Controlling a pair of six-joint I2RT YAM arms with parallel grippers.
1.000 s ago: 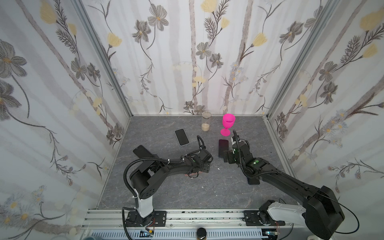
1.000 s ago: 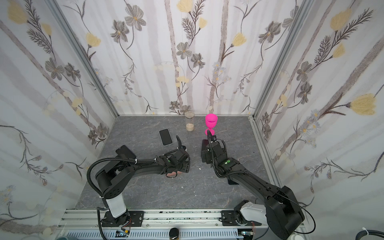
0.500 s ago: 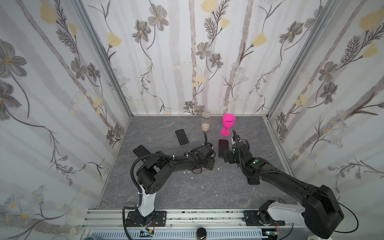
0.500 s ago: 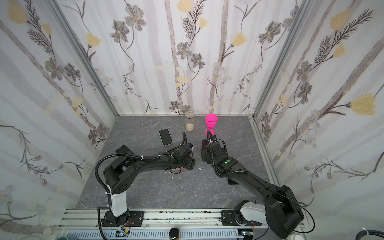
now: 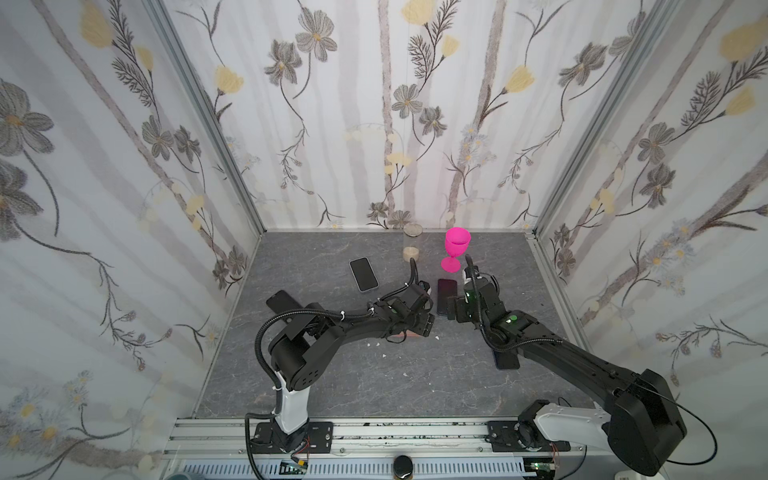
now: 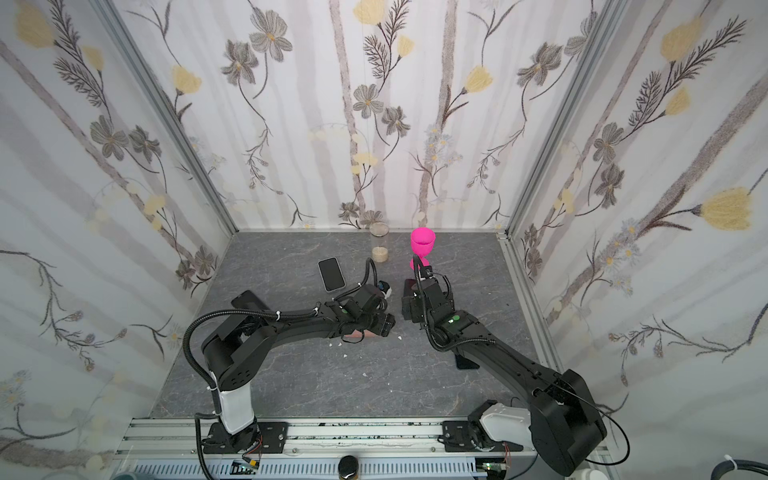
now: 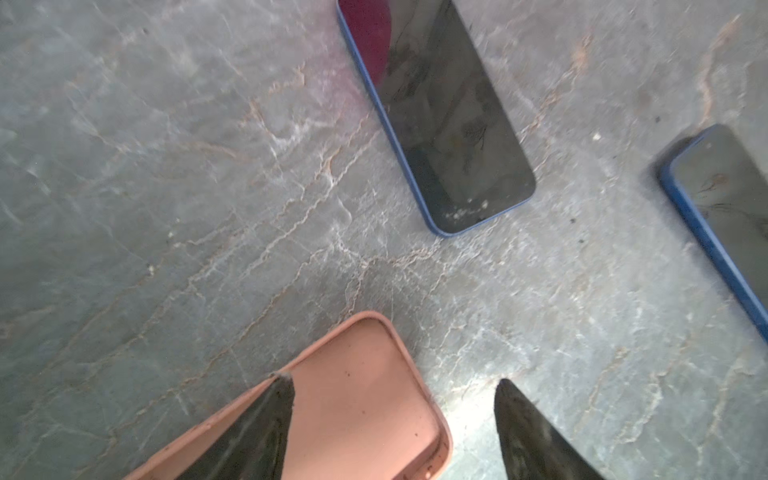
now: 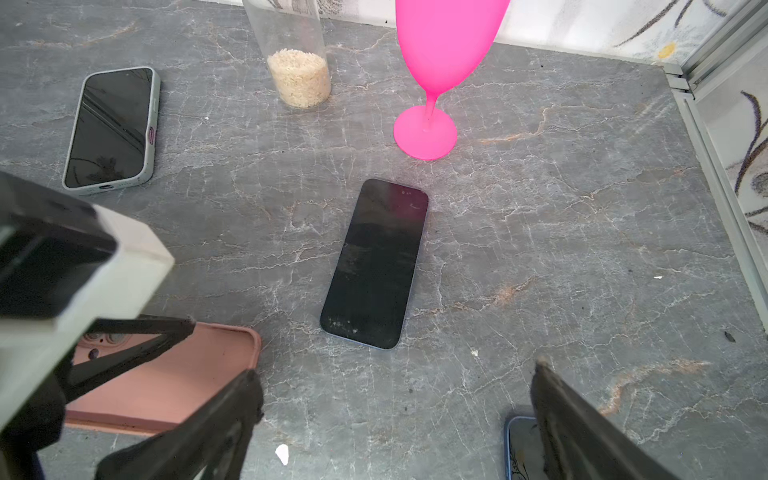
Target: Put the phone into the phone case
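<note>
Spread wide, left gripper (image 7: 394, 380) straddles the phone case (image 7: 365, 370) rim; right gripper (image 8: 395, 369), equally wide, faces the phone (image 8: 376, 262) across bare table (image 8: 540, 249)

Bare tabletop (image 8: 540, 249) around phone (image 8: 376, 266), pink goblet (image 8: 432, 83) just behind, case (image 8: 166, 382) beside.

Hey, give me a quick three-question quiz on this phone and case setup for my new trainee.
1. True or false: the pink case holds no phone; the blue-edged phone by the pink goblet lies apart from it.
2. What is in the clear jar? A rice-like grains, B water, C coins.
3. Fill in: the left gripper and right gripper both have jaws standing ____.
Key: 1 true; 2 A; 3 open.
</note>
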